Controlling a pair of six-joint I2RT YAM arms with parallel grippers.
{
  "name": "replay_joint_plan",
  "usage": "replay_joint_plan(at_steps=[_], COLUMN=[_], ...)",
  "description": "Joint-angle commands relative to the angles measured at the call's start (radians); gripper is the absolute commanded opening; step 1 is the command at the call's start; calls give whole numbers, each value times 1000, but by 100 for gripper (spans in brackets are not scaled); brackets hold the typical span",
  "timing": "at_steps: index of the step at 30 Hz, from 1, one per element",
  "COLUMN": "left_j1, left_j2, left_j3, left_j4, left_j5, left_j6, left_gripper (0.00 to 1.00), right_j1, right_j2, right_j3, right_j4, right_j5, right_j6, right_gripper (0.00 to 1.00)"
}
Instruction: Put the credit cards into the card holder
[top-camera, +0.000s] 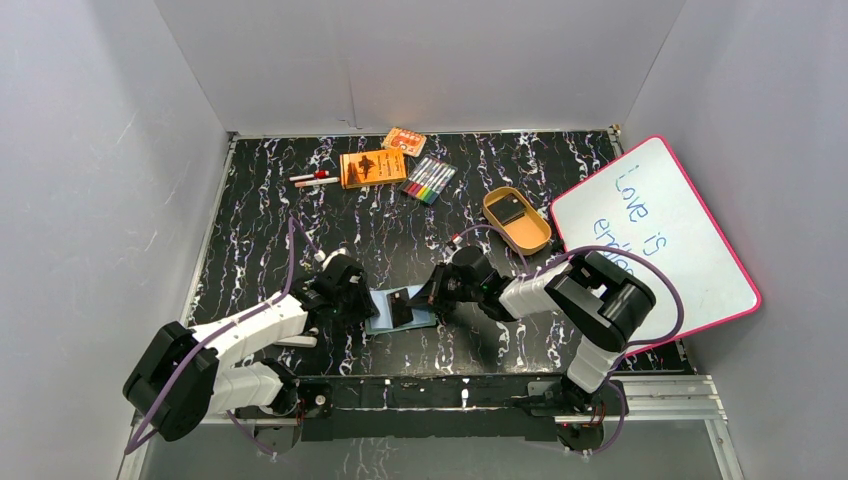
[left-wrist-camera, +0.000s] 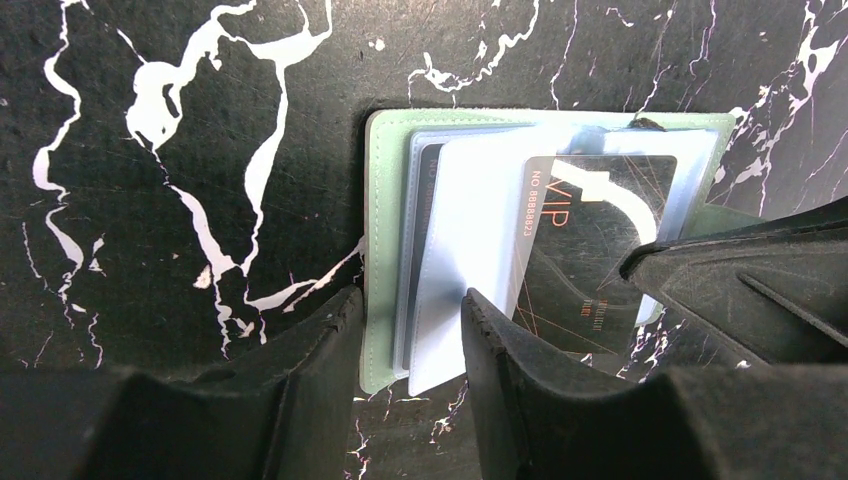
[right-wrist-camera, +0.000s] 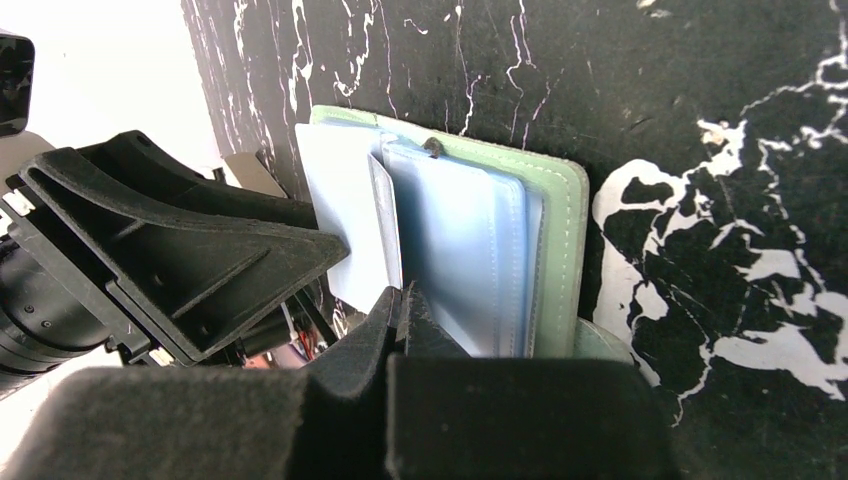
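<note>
Two arms low, converging on card holder (top-camera: 380, 312): left gripper (left-wrist-camera: 410, 300) parted astride its edge, right gripper (right-wrist-camera: 402, 292) pinching credit card (left-wrist-camera: 590, 270).

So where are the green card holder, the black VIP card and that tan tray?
card holder (left-wrist-camera: 378, 250): left wrist view, on the left edge of its green cover.
VIP card (left-wrist-camera: 590, 270): left wrist view, on the card's dark face.
tan tray (top-camera: 527, 233): top view, on its bare near end.
</note>
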Motion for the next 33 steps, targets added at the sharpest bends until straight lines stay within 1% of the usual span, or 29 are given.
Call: replay_joint_plan(at_steps=[1,26,33], left_j1=[-2,-2,-2], left_j2=[-8,-26,-25], left_j3=[-29,-36,-37], left_j4=[-63,-68,-60], left_j5=[2,3,11], left_j6=[-10,-16,-21], left_gripper=[39,38,38], right_j1=[8,15,43], right_j2=[15,17,33], right_j3=[-22,-36,-17], right_j4=[47,45,49], right_j5=[36,84,76], right_j6=[22,39,37], right_gripper=[0,0,0])
